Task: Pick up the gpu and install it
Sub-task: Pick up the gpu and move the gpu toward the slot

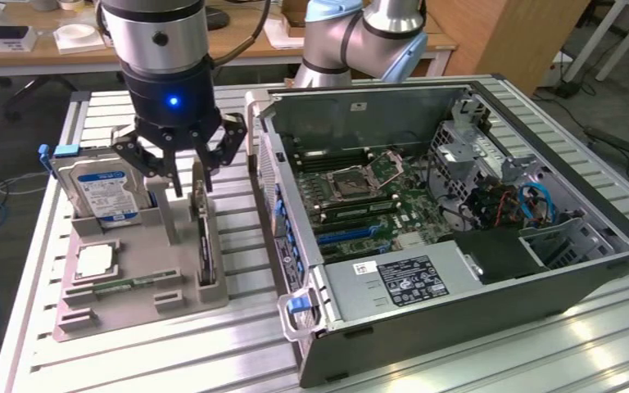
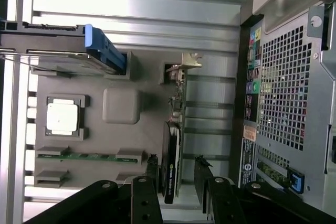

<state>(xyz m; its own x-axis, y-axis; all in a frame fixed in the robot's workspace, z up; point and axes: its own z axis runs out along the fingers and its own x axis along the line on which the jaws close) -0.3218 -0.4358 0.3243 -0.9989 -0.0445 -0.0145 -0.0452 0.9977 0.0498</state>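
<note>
**Exterior view.** A raised camera looks obliquely down across the table (image 1: pixel 128 360) from middle range. The holder (image 1: pixel 128 299) lies at the exterior view's left, the open case (image 1: pixel 576 270) at its right, and the gripper (image 1: pixel 180 176) hangs over the holder's far end.

**Wrist view.** A camera close above the holder (image 2: pixel 131 129) faces straight down past the gripper (image 2: pixel 176 159).

**Shared by both views.** The holder, the drive (image 1: pixel 101 192), the gpu (image 1: pixel 203 237) and the ported wall of the case (image 2: pixel 289 77).
</note>
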